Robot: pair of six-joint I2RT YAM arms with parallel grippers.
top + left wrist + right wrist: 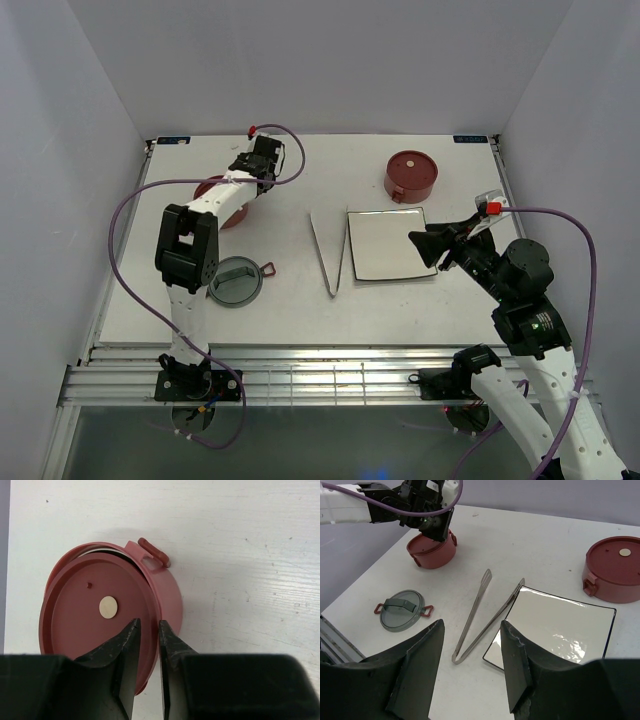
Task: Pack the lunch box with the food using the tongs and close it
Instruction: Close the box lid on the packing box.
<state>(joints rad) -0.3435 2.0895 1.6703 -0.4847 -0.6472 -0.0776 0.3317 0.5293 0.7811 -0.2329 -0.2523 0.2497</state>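
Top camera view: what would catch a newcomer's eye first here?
One dusty-red lidded bowl sits at the far edge, right of centre. The left gripper hovers right over the other bowl at the far left. Mid-table, silver tongs lie in a narrow V beside a white square plate.

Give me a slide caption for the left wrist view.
Left gripper poised over a lidded dusty-red bowl, jaws narrowly apart.

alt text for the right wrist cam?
Silver tongs lie beside a white plate, framed by the open right claw. The left claw hangs over a lidded red bowl; another lidded bowl and a grey cover sit apart.
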